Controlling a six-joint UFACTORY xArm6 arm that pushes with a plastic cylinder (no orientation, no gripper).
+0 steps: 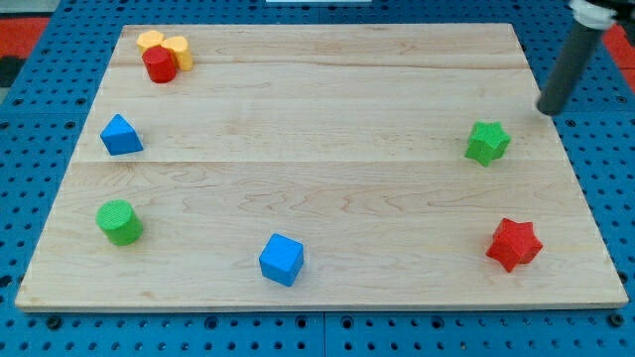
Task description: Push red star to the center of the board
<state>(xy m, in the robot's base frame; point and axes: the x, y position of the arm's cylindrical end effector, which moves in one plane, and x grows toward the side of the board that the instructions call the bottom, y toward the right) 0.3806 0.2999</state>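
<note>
The red star (pixel 514 244) lies near the board's lower right corner. My tip (pixel 549 110) is at the board's right edge, well above the red star and just up and right of the green star (pixel 487 143). The tip touches no block.
A wooden board (pixel 317 109) on a blue pegboard. A blue cube (pixel 282 260) lies at bottom centre, a green cylinder (pixel 120 222) at lower left, a blue triangular block (pixel 120 135) at left. A red cylinder (pixel 159 65) and a yellow block (pixel 171 46) touch at top left.
</note>
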